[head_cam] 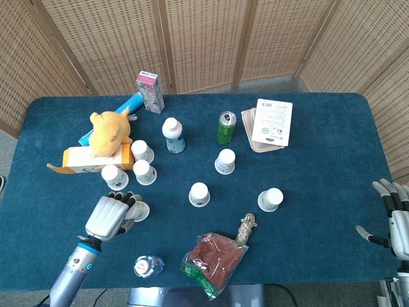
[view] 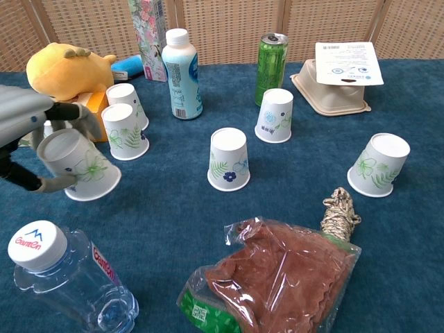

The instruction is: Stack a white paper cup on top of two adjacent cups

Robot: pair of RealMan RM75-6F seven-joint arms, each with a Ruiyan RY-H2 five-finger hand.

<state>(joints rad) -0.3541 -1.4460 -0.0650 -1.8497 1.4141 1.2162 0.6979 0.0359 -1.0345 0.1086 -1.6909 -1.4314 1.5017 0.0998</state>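
My left hand (head_cam: 110, 216) grips a white paper cup (head_cam: 138, 211) with a green leaf print, held tilted and mouth-down just above the cloth; the chest view shows the same cup (view: 82, 168) in the fingers of that left hand (view: 24, 119). Just beyond it stand three upside-down cups close together (head_cam: 114, 176) (head_cam: 144, 172) (head_cam: 142, 151); in the chest view two of them show (view: 125, 131) (view: 125, 98), the third mostly hidden behind my hand. My right hand (head_cam: 392, 216) hangs at the table's right edge, fingers apart, holding nothing.
Other upturned cups stand mid-table (head_cam: 199, 194) (head_cam: 225, 161) (head_cam: 270, 199). A water bottle (head_cam: 148, 265) lies near the front edge beside a snack bag (head_cam: 214, 256) and rope bundle (head_cam: 248, 227). A plush toy (head_cam: 110, 131), tissue box (head_cam: 83, 158), milk bottle (head_cam: 173, 135) and green can (head_cam: 226, 127) stand behind.
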